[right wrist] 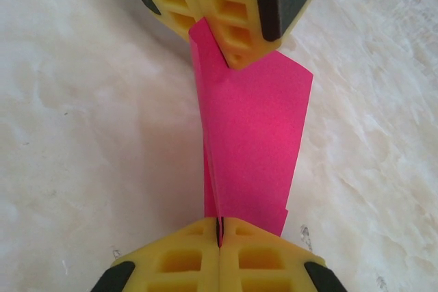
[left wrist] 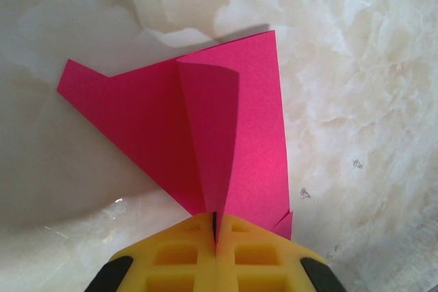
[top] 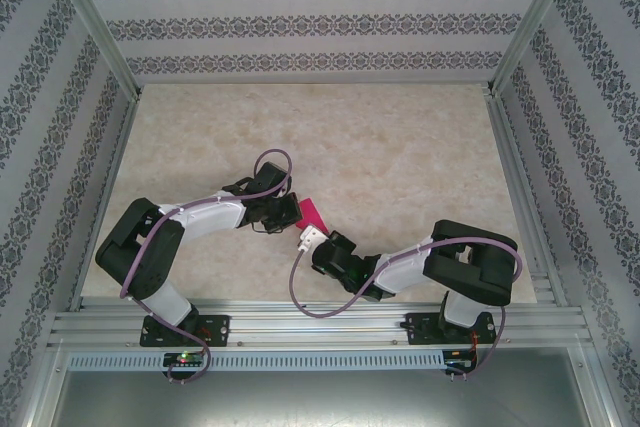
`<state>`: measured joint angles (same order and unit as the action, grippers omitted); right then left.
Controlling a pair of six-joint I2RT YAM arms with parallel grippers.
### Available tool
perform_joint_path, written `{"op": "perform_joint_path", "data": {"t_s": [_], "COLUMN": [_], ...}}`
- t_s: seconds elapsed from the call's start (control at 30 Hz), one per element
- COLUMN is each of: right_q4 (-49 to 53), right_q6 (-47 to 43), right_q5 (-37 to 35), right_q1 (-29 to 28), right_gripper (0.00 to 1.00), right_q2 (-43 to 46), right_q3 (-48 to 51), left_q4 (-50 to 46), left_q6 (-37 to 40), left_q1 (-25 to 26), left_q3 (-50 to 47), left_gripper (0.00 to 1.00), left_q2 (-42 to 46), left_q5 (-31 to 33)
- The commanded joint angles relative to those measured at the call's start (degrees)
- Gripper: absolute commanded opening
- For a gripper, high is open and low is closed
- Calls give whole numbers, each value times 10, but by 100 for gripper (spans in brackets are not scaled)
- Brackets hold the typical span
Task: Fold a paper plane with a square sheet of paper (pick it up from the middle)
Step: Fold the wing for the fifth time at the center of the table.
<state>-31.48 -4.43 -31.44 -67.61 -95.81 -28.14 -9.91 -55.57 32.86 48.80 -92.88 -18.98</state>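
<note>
The square sheet of paper [top: 311, 211] is magenta-pink and folded into a narrow paper plane shape with a centre crease. It hangs between both grippers just above the marble table. My left gripper [left wrist: 215, 227] is shut on the crease at one end, and the wings [left wrist: 205, 121] spread away from it. At the opposite end my right gripper [right wrist: 219, 232] is shut on the same crease of the paper [right wrist: 253, 141]. The left gripper's yellow fingers [right wrist: 233, 25] face it from the top of the right wrist view. From above, the left gripper [top: 293, 215] and right gripper [top: 313, 236] meet near the table's middle front.
The pale marble table [top: 400, 147] stretches behind and to both sides of the grippers. Patterned walls [top: 300, 27] and aluminium posts [top: 95, 27] fence it in. An aluminium rail [top: 320, 322] carrying the arm bases runs along the near edge.
</note>
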Motion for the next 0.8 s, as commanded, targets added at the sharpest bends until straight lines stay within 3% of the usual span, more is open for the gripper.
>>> {"op": "perform_joint_path", "data": {"t_s": [0.0, 0.13, 0.27, 0.4, 0.77], "right_q4": [8, 5, -11, -30, -90], "right_q6": [22, 62, 124, 190, 349], "right_q5": [22, 50, 116, 184, 362], "right_q1": [5, 13, 37, 64, 145], "right_gripper": [0, 0, 0, 0, 0], "right_q2": [-6, -1, 18, 25, 10], "right_q3": [-15, -8, 3, 9, 25], "left_q4": [-22, -51, -87, -105, -88], "left_q6": [9, 13, 13, 11, 22], "left_q1": [-7, -7, -8, -9, -8], "left_q3": [9, 11, 7, -6, -37], "left_gripper": [9, 21, 41, 50, 48], "left_q2": [16, 41, 81, 118, 165], "left_q5": [4, 31, 79, 116, 121]}}
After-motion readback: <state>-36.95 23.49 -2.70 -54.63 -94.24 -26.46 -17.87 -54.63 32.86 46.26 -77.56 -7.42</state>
